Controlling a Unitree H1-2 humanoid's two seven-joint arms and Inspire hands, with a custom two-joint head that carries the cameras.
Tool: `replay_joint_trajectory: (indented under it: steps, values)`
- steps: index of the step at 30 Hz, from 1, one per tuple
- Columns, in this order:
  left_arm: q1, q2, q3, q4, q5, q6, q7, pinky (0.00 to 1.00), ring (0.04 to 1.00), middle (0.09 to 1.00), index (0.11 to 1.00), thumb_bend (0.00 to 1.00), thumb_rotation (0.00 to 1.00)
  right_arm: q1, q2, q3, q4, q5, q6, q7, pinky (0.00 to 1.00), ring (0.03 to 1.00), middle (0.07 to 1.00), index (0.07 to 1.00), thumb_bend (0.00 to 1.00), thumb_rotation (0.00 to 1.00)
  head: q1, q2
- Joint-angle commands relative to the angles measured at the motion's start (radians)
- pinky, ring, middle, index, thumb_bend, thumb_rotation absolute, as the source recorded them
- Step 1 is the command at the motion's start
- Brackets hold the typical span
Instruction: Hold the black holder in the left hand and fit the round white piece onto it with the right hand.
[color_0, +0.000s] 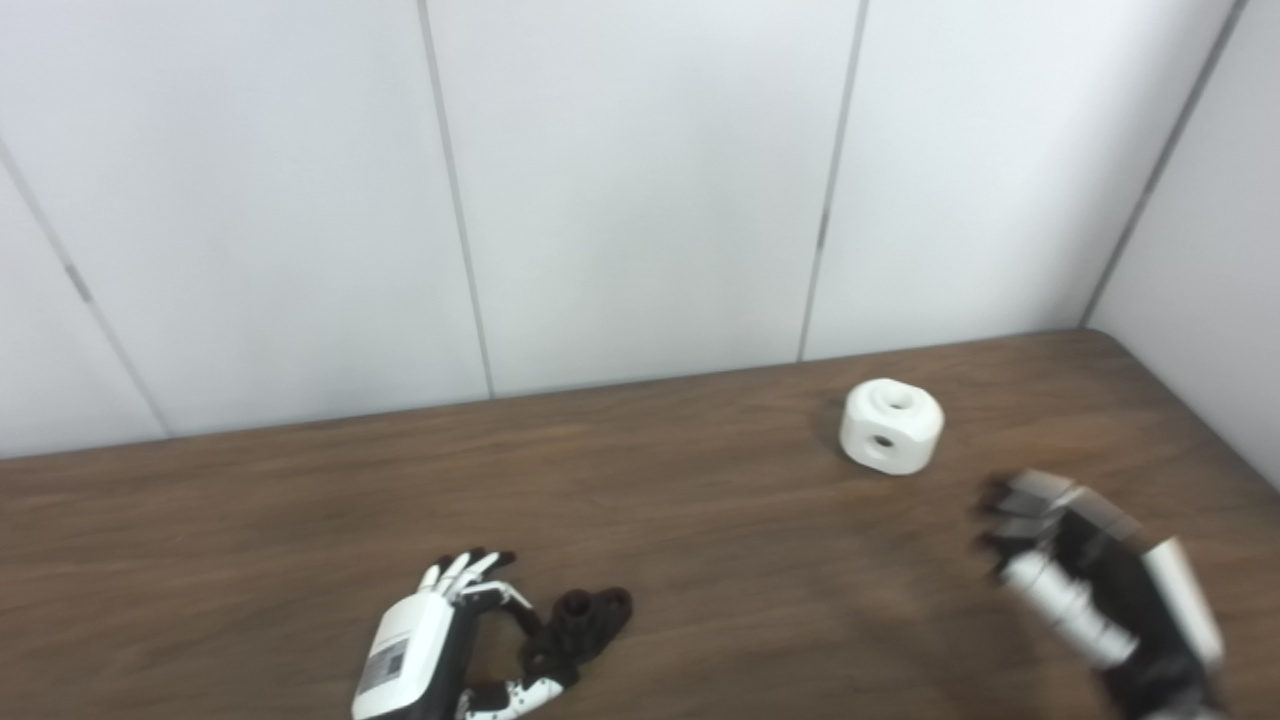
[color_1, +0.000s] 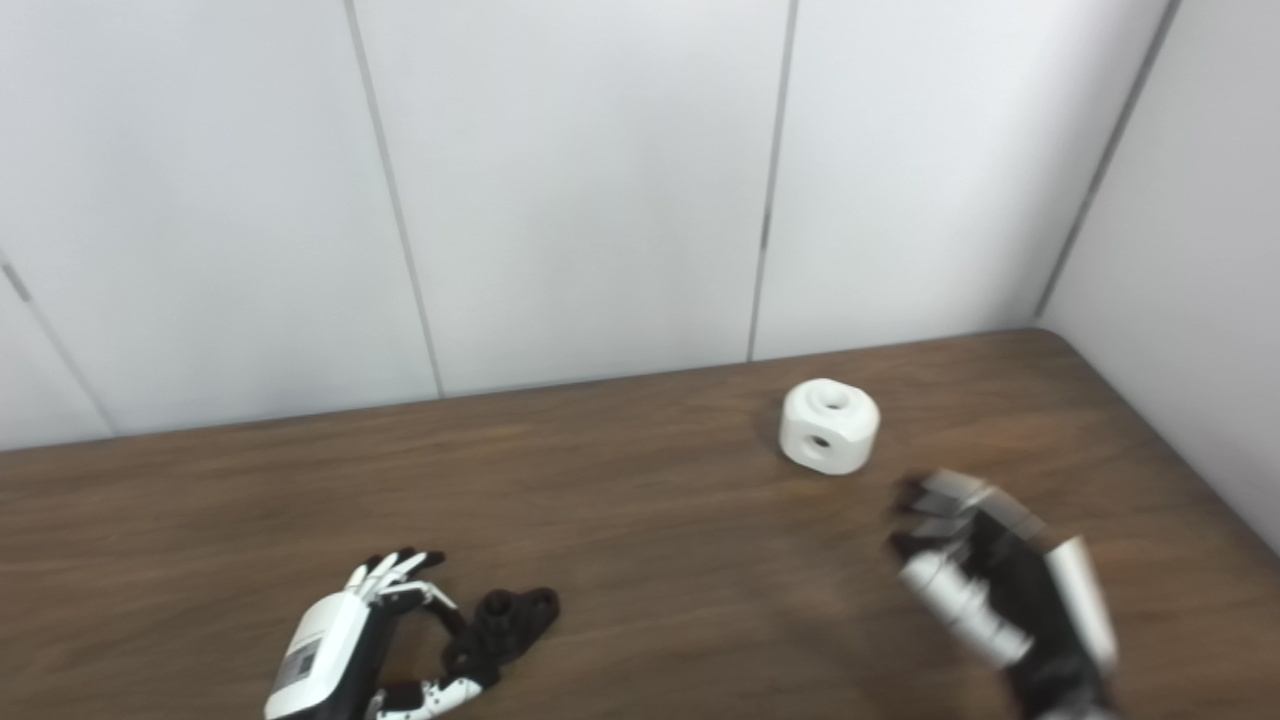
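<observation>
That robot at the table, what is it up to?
It is about to join two parts. Its left hand is at the black holder on the wooden table, fingers curled beside it, though a firm grip is not clear. The right hand is blurred, near the round white piece but apart from it. That piece sits alone near the back wall, not yet picked up.

— Any legible markings to log from my station?

— I find one item only: a small grey label on the white back of the left hand (color_0: 415, 645), its print too fine to read. I can make out no brand, number or sign elsewhere.
</observation>
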Motion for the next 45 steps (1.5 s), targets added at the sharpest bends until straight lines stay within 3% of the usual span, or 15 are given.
replay_joint_trajectory:
  steps: [1, 5, 9, 12, 16, 21, 29, 36, 45]
  values:
    - [-0.023, 0.014, 0.012, 0.004, -0.009, 0.002, -0.004, 1.0, 0.961, 0.891, 0.483, 0.51, 0.05, -0.034, -0.025, -0.034, -0.024, -0.058, 0.026, -0.023, 0.49, 0.634, 0.691, 0.7, 0.71, 0.55, -0.015, -0.005]
    - [-0.024, 0.025, 0.021, 0.017, -0.034, -0.014, -0.002, 1.0, 0.963, 0.89, 0.483, 0.51, 0.05, -0.073, -0.067, -0.073, -0.016, -0.134, 0.088, -0.018, 0.58, 0.738, 0.786, 0.791, 0.76, 0.58, -0.049, -0.022]
    - [-0.032, 0.038, 0.032, 0.046, -0.05, -0.044, 0.016, 1.0, 0.959, 0.883, 0.483, 0.51, 0.05, -0.108, -0.137, -0.085, 0.03, -0.195, 0.124, 0.002, 0.63, 0.771, 0.817, 0.856, 0.78, 0.57, -0.083, -0.038]
    - [-0.038, 0.048, 0.04, 0.062, -0.059, -0.057, 0.022, 1.0, 0.952, 0.877, 0.482, 0.51, 0.05, -0.127, -0.192, -0.076, 0.068, -0.245, 0.147, 0.026, 0.66, 0.808, 0.854, 0.908, 0.82, 0.62, -0.108, -0.045]
    - [-0.043, 0.063, 0.05, 0.069, -0.068, -0.068, 0.017, 1.0, 0.953, 0.877, 0.482, 0.51, 0.05, -0.173, -0.25, -0.063, 0.119, -0.258, 0.206, 0.079, 0.7, 0.871, 0.936, 0.966, 0.95, 0.67, -0.141, -0.04]
    - [-0.048, 0.079, 0.062, 0.082, -0.085, -0.105, 0.026, 1.0, 0.96, 0.879, 0.482, 0.51, 0.05, -0.238, -0.315, -0.021, 0.18, -0.316, 0.265, 0.177, 0.77, 0.942, 0.993, 0.989, 1.0, 0.71, -0.173, -0.034]
    - [-0.041, 0.089, 0.07, 0.074, -0.095, -0.114, 0.01, 1.0, 0.981, 0.891, 0.482, 0.51, 0.04, -0.353, -0.332, 0.05, 0.307, -0.433, 0.267, 0.297, 0.74, 0.99, 1.0, 0.949, 1.0, 0.66, -0.187, -0.031]
    - [-0.033, 0.089, 0.072, 0.068, -0.105, -0.118, 0.006, 1.0, 0.982, 0.891, 0.482, 0.51, 0.04, -0.416, -0.329, 0.113, 0.422, -0.468, 0.266, 0.33, 0.71, 1.0, 1.0, 0.952, 1.0, 0.67, -0.184, -0.027]
    - [-0.033, 0.091, 0.07, 0.079, -0.108, -0.137, 0.012, 1.0, 0.981, 0.891, 0.482, 0.51, 0.05, -0.482, -0.303, 0.204, 0.536, -0.44, 0.244, 0.313, 0.72, 1.0, 1.0, 0.946, 1.0, 0.68, -0.175, -0.034]
